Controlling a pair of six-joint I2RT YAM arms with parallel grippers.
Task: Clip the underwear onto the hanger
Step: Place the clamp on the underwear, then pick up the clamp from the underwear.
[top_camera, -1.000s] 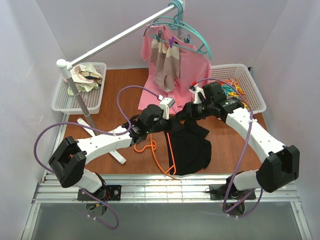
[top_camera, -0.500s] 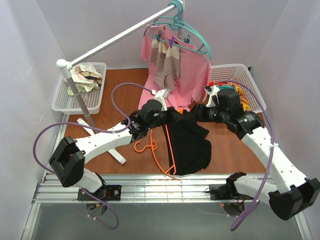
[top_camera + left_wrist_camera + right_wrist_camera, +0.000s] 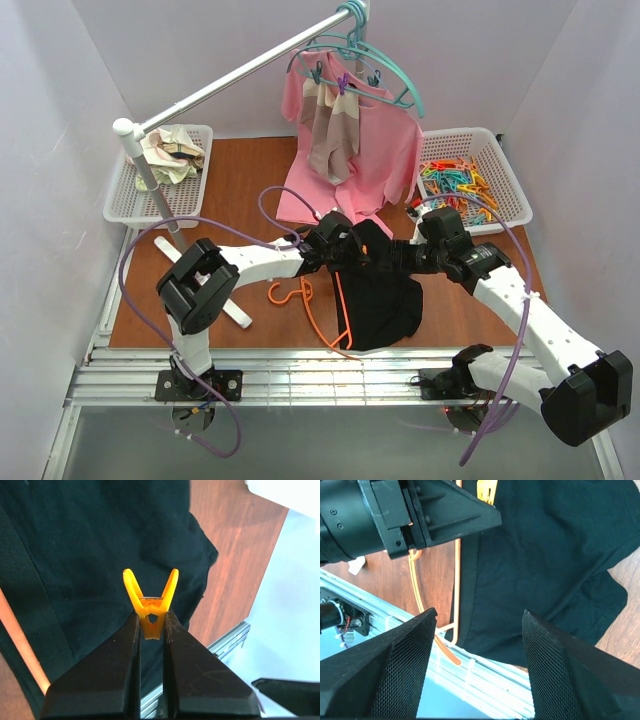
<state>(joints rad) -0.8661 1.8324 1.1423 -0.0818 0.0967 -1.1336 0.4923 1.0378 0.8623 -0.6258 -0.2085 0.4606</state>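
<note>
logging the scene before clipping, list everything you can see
underwear: one, black, flat mid-table
hanger: one, orange, along underwear's left edge
peg: one, yellow, in left fingers
pink shirt: one, pink, hanging from rail
striped cloth: one, beige, pegged over shirt
teal hangers: several, teal, rail end
rail: one, silver, back
left basket: one, white, holds cloths
right basket: one, white, holds coloured pegs
table: one, brown
left fingers: black, shut on peg
right fingers: black, open above underwear

Pink shirt (image 3: 390, 150) on teal hangers (image 3: 392, 67); coloured pegs (image 3: 455, 185) in the right basket (image 3: 513, 186).
</note>
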